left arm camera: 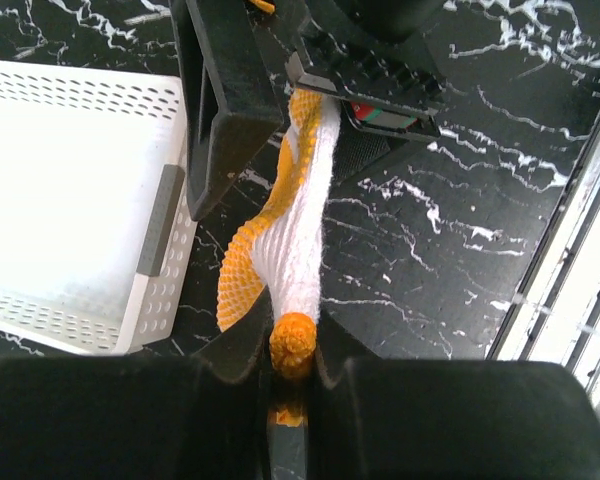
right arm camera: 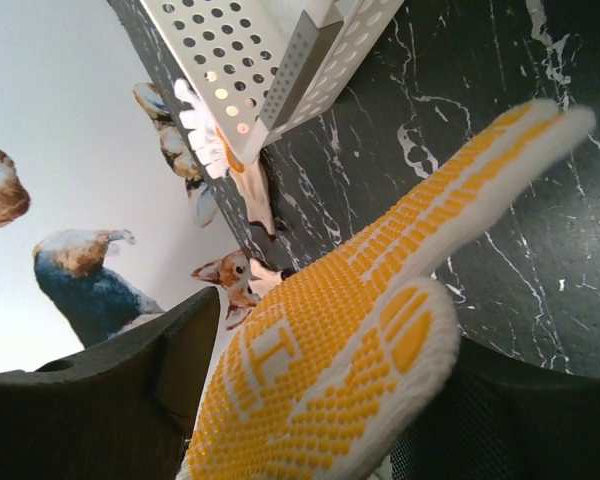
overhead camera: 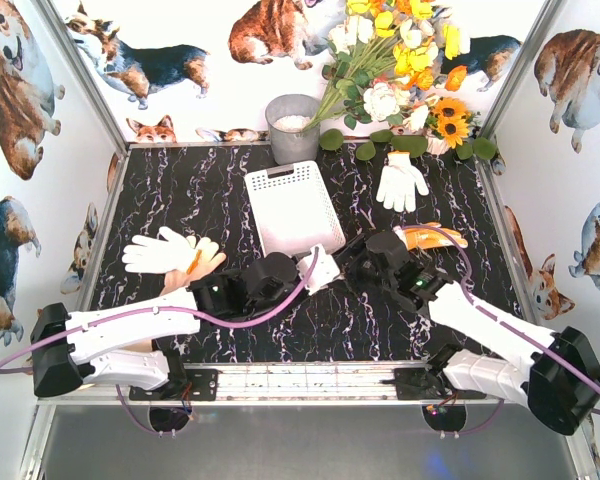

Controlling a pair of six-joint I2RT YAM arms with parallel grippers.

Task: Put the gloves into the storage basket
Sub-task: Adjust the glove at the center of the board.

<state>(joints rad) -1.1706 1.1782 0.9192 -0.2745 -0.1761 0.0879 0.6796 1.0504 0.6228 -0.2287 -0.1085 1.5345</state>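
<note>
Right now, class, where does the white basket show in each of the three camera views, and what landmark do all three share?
Top view: the basket lies at the centre of the picture.
Left wrist view: it fills the left side, cut off by the frame edge.
Right wrist view: only one corner shows, at the top.
Shared landmark: the yellow-palmed glove by the basket's near corner.

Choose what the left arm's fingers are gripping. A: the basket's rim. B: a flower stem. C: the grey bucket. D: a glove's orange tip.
D: the left wrist view shows the left fingers shut on the orange tip of a white-and-orange glove, beside the basket.
</note>
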